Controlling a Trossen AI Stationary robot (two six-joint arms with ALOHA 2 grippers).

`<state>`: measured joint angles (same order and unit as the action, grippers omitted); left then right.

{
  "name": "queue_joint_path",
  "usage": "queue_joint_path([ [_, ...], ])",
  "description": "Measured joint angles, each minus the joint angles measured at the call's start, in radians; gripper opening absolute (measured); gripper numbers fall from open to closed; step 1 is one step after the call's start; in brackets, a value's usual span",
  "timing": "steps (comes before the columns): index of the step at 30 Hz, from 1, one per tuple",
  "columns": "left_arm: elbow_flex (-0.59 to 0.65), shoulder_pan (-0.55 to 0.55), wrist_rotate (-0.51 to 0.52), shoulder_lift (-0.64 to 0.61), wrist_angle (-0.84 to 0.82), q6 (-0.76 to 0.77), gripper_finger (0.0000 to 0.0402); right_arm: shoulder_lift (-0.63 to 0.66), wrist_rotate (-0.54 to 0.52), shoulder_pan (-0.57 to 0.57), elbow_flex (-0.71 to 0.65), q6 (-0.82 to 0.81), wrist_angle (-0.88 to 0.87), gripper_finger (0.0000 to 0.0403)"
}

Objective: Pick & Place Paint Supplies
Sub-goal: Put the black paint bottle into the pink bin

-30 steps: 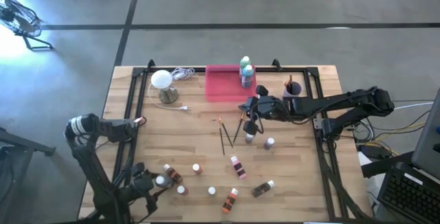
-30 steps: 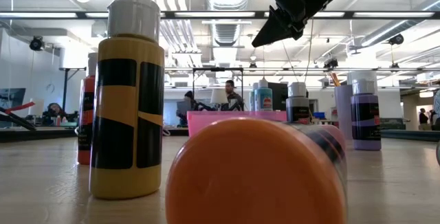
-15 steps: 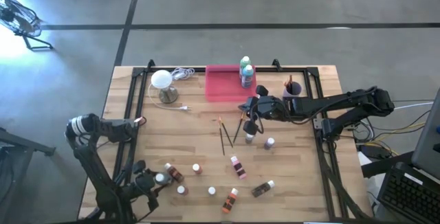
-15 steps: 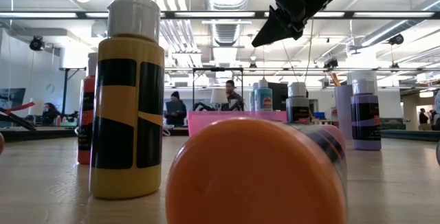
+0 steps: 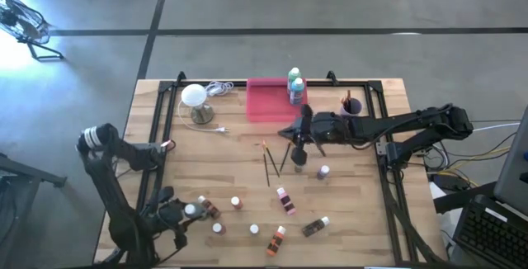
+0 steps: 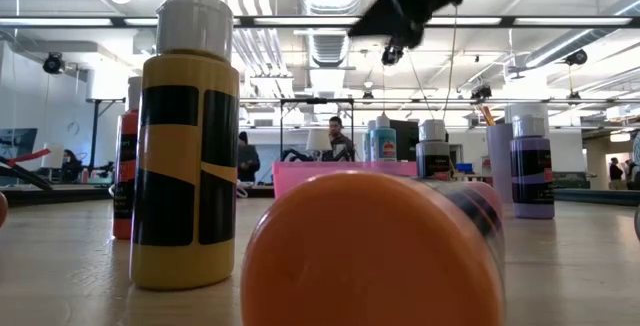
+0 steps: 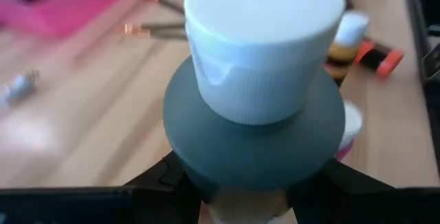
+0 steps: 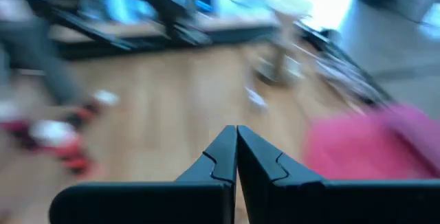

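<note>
My left gripper (image 5: 183,213) is at the table's near left, shut on a white-capped bottle (image 7: 265,42) with a dark shoulder. A brown bottle (image 5: 207,210) lies right beside it. Several more small white-capped bottles (image 5: 285,200) are scattered over the near half of the table. Thin paintbrushes (image 5: 271,160) lie at mid-table. Just above them my right gripper (image 5: 287,131) hangs shut with nothing in it, its tips (image 8: 237,141) pointing toward the lamp. A green and a blue bottle (image 5: 294,87) stand at the pink tray's (image 5: 266,102) right end. My left gripper has the bottle's body, just below the dark shoulder (image 7: 254,148), between its two fingers (image 7: 155,179), one on each side. The cap end rises above the fingers. The bottle hides its own lower part, so I cannot tell whether it is clear of the table.
A white globe lamp (image 5: 195,97) with its cord stands at the far left. A purple cup (image 5: 351,106) with brushes is at the far right. In the low view a yellow-and-black bottle (image 6: 185,146) and a lying orange bottle (image 6: 370,256) fill the foreground. Black rails (image 5: 157,137) edge the table.
My left arm has risen a little, and the bottle between its fingers has shifted slightly toward the far edge. My right gripper has tipped upward at the wrist and climbed toward the top of the low view, staying shut.
</note>
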<state>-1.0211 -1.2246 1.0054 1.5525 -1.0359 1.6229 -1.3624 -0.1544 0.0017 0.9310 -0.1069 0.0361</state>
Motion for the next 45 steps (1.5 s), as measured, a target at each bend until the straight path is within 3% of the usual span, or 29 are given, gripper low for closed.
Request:
queue_joint_path([
  [4,-0.005,0.035,0.034,-0.102,0.002,-0.149,0.0168,0.0,0.19,0.001,0.0,0.04,0.12,0.0008],
  [8,-0.005,0.109,0.049,-0.204,0.002,-0.293,0.0168,0.0,0.289,0.001,0.001,0.055,0.192,0.0009],
  [12,-0.005,0.215,0.05,-0.286,0.023,-0.447,0.0168,0.0,0.313,0.008,0.021,0.068,0.18,0.0024],
  [17,-0.005,0.362,0.01,-0.344,0.119,-0.685,0.0168,0.0,0.316,0.028,0.051,0.125,0.177,0.007],
  [25,-0.005,0.592,-0.211,-0.349,0.401,-1.059,0.0168,0.0,0.319,0.042,0.094,0.155,0.178,0.0156],
  [31,-0.005,0.733,-0.359,-0.336,0.58,-1.271,0.0168,0.0,0.323,0.048,0.097,0.148,0.178,0.0196],
  [45,-0.008,1.008,-0.761,-0.224,0.894,-1.493,0.0168,0.0,0.32,0.075,0.097,0.215,0.179,0.018],
])
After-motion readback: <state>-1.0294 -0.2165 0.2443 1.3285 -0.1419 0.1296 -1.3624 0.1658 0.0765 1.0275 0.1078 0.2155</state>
